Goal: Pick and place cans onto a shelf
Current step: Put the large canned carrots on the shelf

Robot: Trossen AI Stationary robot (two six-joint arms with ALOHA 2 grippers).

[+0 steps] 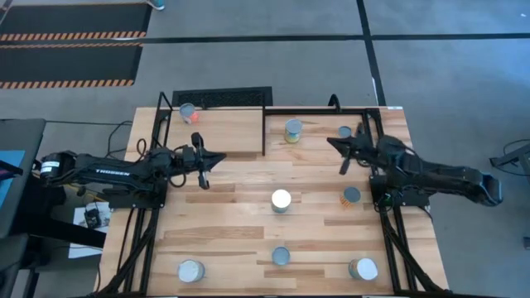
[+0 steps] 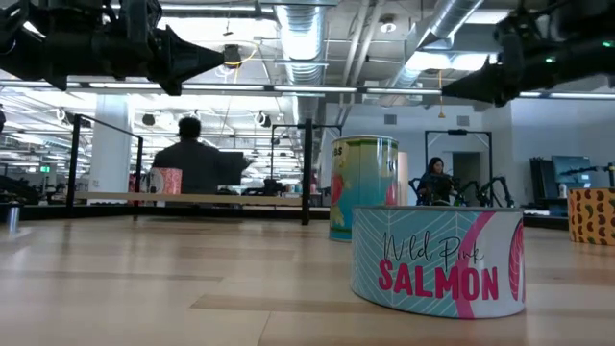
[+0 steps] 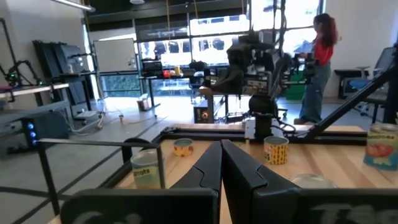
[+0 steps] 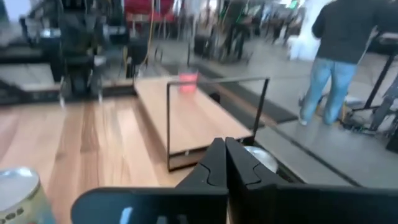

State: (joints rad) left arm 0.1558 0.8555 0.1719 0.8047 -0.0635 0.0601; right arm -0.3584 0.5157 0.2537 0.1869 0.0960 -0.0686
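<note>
Both grippers, left point(image 1: 217, 159) and right point(image 1: 334, 142), are pinched together, empty. Right should spread wide and descend squarely over the nearest can point(image 1: 344, 132).

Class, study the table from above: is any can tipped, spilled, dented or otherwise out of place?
Nothing stands out. Every can visible from above stands upright, round top showing, none spilled. One can stands on the shelf; the rest, such as the middle can, stand on the table. Dents cannot be judged.
</note>
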